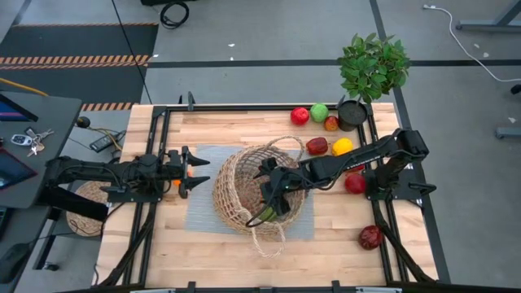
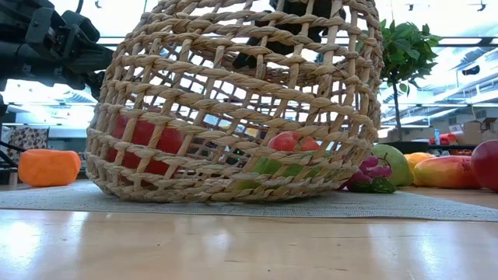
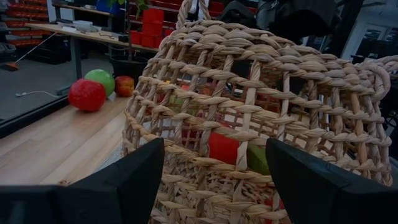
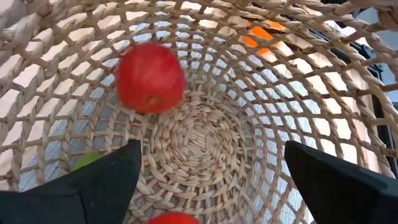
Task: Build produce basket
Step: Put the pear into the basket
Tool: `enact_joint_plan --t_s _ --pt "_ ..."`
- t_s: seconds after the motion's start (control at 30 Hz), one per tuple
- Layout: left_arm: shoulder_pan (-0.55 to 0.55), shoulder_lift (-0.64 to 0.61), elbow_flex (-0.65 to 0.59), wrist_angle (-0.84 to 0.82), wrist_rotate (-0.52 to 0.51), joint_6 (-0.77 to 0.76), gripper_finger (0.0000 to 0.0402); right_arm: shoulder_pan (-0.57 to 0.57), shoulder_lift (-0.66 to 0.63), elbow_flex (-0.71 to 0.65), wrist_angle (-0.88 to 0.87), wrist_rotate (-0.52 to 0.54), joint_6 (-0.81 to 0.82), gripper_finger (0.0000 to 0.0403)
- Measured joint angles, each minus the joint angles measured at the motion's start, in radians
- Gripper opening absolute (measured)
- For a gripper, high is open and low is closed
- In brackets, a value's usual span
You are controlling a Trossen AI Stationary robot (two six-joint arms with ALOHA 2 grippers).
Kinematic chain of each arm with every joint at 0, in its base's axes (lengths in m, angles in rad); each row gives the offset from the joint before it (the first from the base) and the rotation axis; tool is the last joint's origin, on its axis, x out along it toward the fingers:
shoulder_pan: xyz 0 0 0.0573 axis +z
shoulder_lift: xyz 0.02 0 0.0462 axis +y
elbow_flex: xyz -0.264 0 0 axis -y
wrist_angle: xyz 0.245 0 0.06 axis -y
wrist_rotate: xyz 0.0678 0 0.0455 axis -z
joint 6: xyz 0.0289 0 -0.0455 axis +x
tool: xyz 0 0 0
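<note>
We find the basket [image 1: 248,191] on a mat [image 1: 203,213] near the middle of the table [image 1: 163,252], tipped so its mouth faces right. The right gripper [image 1: 269,195] reaches into that mouth; three fruits [image 4: 150,77] lie inside the basket. The left gripper [image 1: 194,171] sits just left of the basket, an orange piece [image 2: 48,166] beside it. Behind and right of the basket more produce [image 1: 317,146] lies scattered, some near a potted plant [image 1: 370,69] at the table's far right corner. One fruit [image 1: 370,237] lies apart, nearer the front right.
</note>
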Motion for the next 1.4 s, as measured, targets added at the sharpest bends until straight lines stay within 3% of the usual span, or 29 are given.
enact_joint_plan --t_s 0.23,0.43,0.8,1.1,1.4 --pt "0.000 0.000 0.000 0.000 0.000 0.000 0.0286 0.036 -0.090 0.000 0.001 0.148 -0.018 0.0398" --pt "0.000 0.000 0.000 0.000 0.000 0.000 0.0286 0.047 -0.255 0.000 -0.022 0.161 0.037 0.0392" --pt "0.000 0.000 0.000 0.000 0.000 0.000 0.0286 0.021 -0.506 0.002 -0.451 0.142 0.363 0.0378" --pt "0.000 0.000 0.000 0.000 0.000 0.000 0.0286 0.024 -0.583 -0.022 -0.555 0.139 0.489 0.0373" --pt "0.000 0.000 0.000 0.000 0.000 0.000 0.0286 0.018 -0.594 -0.042 -0.583 0.134 0.497 0.0373"
